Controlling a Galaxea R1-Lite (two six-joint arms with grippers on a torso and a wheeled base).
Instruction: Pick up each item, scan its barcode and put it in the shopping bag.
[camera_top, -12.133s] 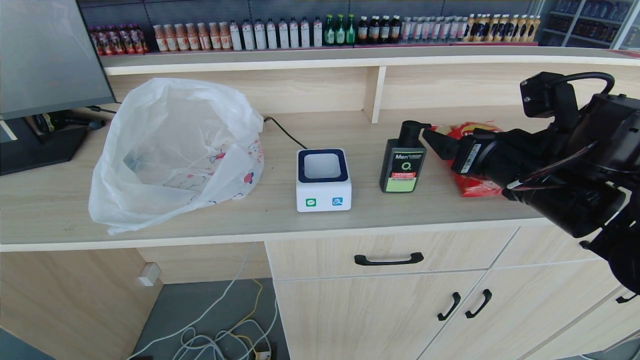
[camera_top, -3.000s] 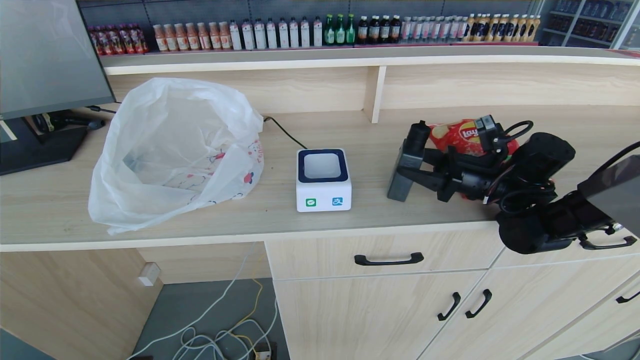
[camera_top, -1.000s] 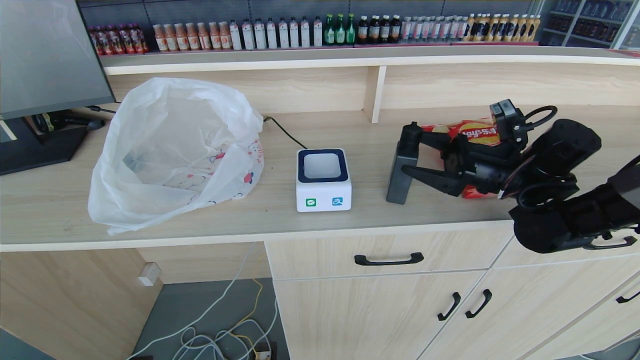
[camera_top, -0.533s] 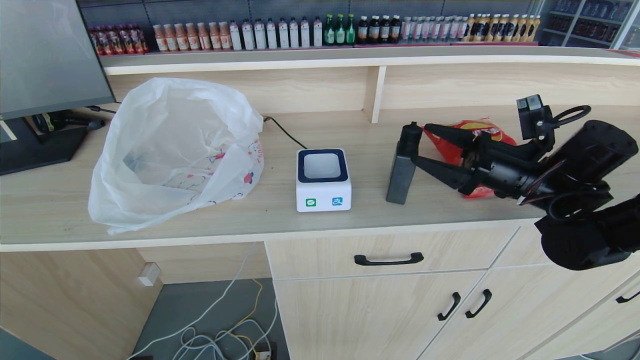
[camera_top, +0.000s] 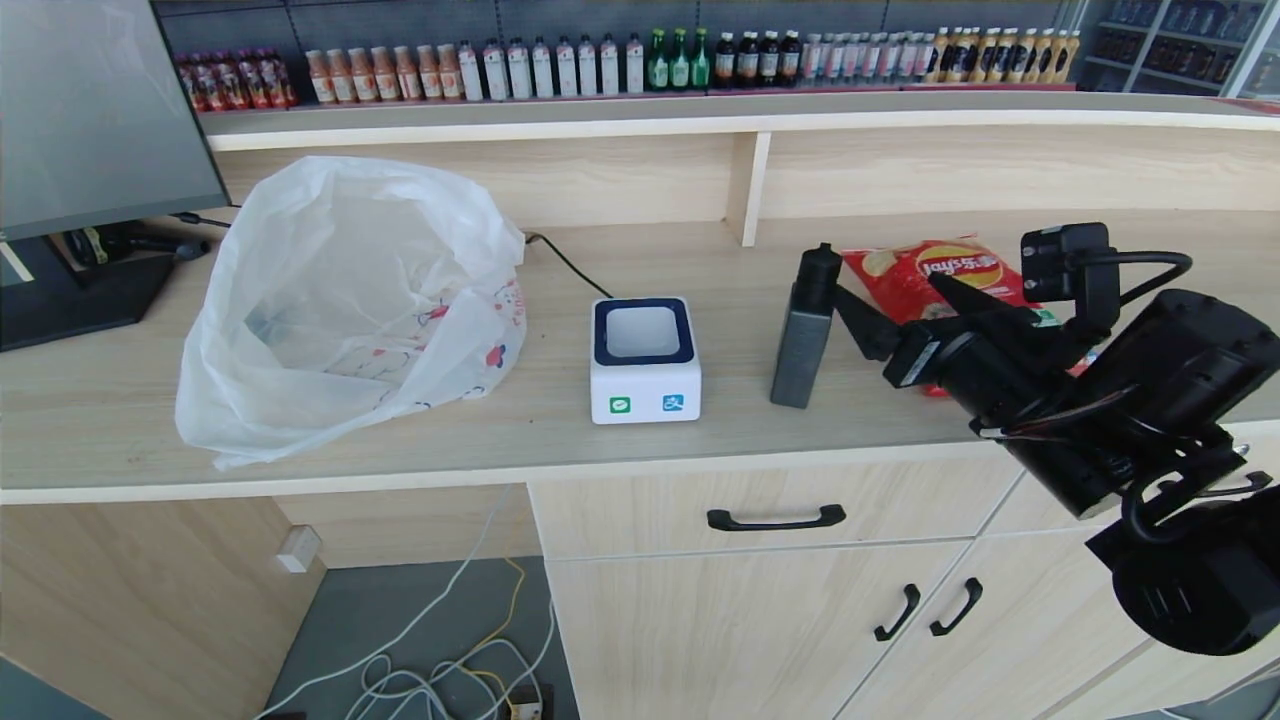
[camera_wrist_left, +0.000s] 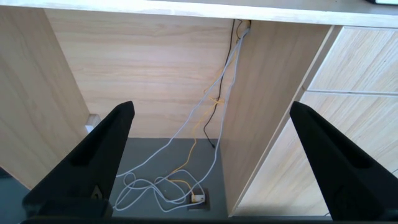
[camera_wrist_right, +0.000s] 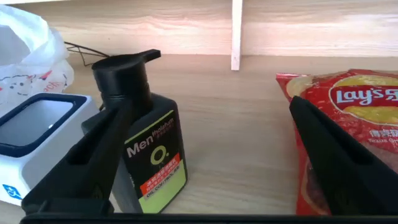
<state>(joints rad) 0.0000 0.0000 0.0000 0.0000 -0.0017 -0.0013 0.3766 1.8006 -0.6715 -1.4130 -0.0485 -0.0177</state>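
A dark pump bottle stands upright on the wooden counter, its narrow side turned to the head view; its green label faces the right wrist camera. A red chips bag lies flat just to its right. My right gripper hangs open beside the bottle, apart from it, one finger near the bottle and the other above the chips bag. A white scanner box sits mid-counter. The white plastic shopping bag stands open at the left. My left gripper is open in front of the counter.
A dark monitor on its stand occupies the far left. A raised shelf with a divider runs along the back of the counter, bottles lined up on top. Drawers sit below. Cables lie on the floor under the counter.
My right gripper has stayed open beside the pump bottle, rolling its fingers. The bottle stays upright, turned side-on compared with the earliest frame.
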